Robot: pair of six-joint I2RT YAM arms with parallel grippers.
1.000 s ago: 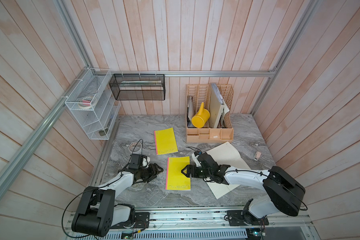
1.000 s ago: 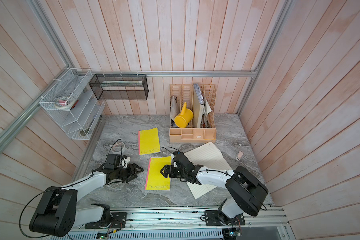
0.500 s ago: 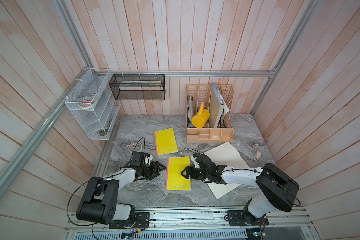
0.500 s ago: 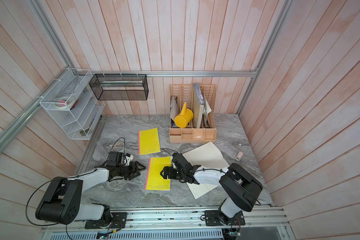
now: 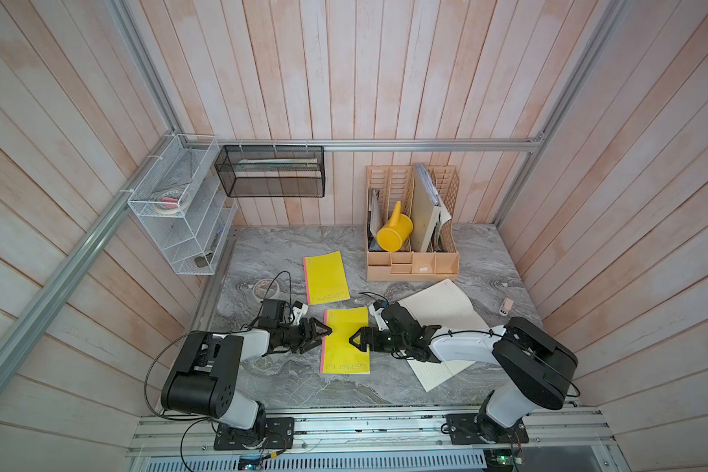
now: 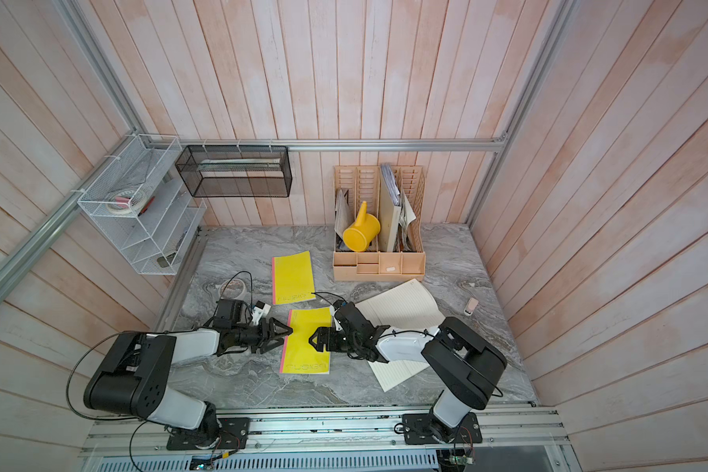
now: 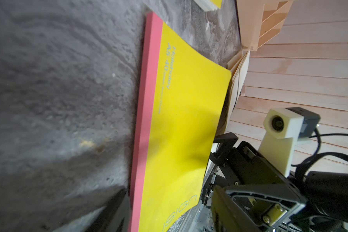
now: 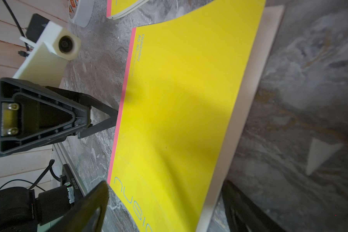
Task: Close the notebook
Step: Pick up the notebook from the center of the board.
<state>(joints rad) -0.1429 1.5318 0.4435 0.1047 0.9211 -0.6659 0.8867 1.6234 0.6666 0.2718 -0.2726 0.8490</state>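
Note:
A yellow notebook (image 5: 346, 343) (image 6: 305, 343) with a pink spine lies on the marble table between my two grippers, its cover down but bowed slightly over the white pages (image 8: 247, 100). My left gripper (image 5: 323, 332) (image 7: 169, 211) is open, its fingertips at the pink spine edge (image 7: 147, 100). My right gripper (image 5: 356, 340) (image 8: 167, 209) is open at the opposite free edge, with that edge between its fingers. To the right, an open notebook of lined cream pages (image 5: 442, 306) (image 6: 401, 304) lies flat, partly under my right arm.
A second shut yellow notebook (image 5: 326, 278) lies behind. A beige desk organizer (image 5: 411, 263) with a yellow watering can (image 5: 393, 233) stands at the back. A tape roll (image 5: 265, 288) lies at the left, a small eraser (image 5: 507, 304) at the right. A wire shelf (image 5: 180, 229) and a black mesh basket (image 5: 270, 171) hang on the walls.
My left gripper has slid right until its tips reach the notebook's spine edge. The right gripper has stayed at the free edge, hardly moving.

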